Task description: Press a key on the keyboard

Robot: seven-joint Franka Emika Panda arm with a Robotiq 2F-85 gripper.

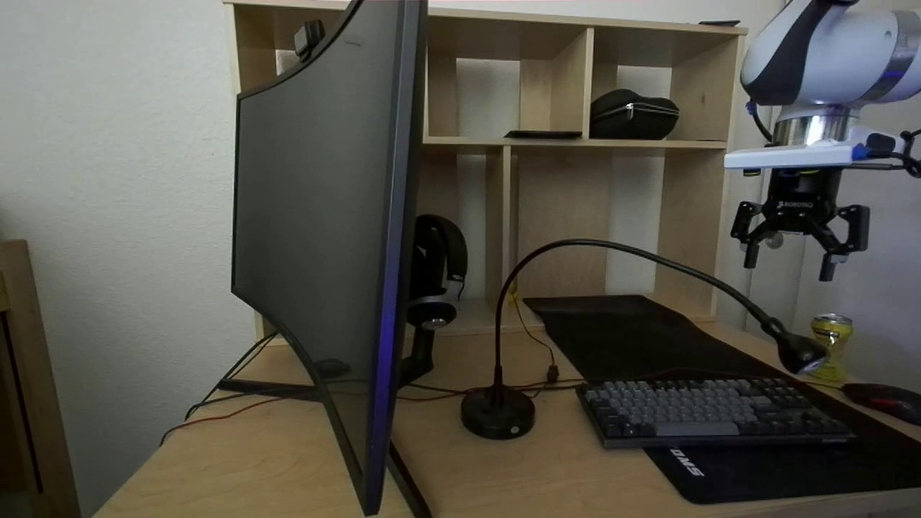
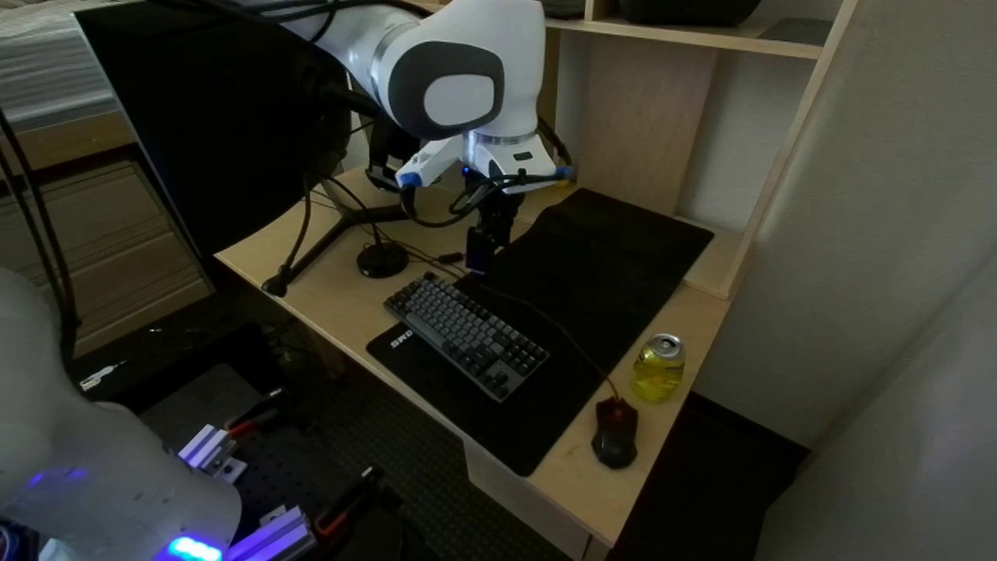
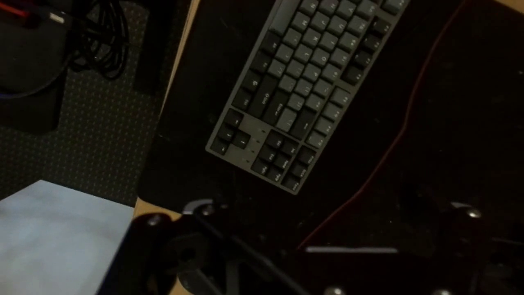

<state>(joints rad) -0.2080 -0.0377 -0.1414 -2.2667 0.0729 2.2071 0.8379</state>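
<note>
The keyboard (image 1: pixel 709 411) is flat and dark with rows of bluish-grey keys. It lies on the black desk mat (image 1: pixel 626 334). It also shows in an exterior view (image 2: pixel 467 331) and in the wrist view (image 3: pixel 294 88), where its space-bar far end is cut off at the top edge. My gripper (image 1: pixel 789 263) hangs well above the desk, fingers pointing down, spread apart with nothing between them. It also shows dark in an exterior view (image 2: pixel 483 253). In the wrist view the gripper (image 3: pixel 339 223) sits below the keyboard's arrow-key end, apart from it; its fingers are hard to make out.
A black gooseneck lamp (image 1: pixel 498 414) arches over the keyboard, its head near the yellow can (image 1: pixel 832 345). A large monitor (image 1: pixel 324 216) stands on the desk. The mouse (image 2: pixel 615 432) and its red cable (image 3: pixel 403 127) lie beside the keyboard. A wooden shelf (image 1: pixel 550 144) stands behind.
</note>
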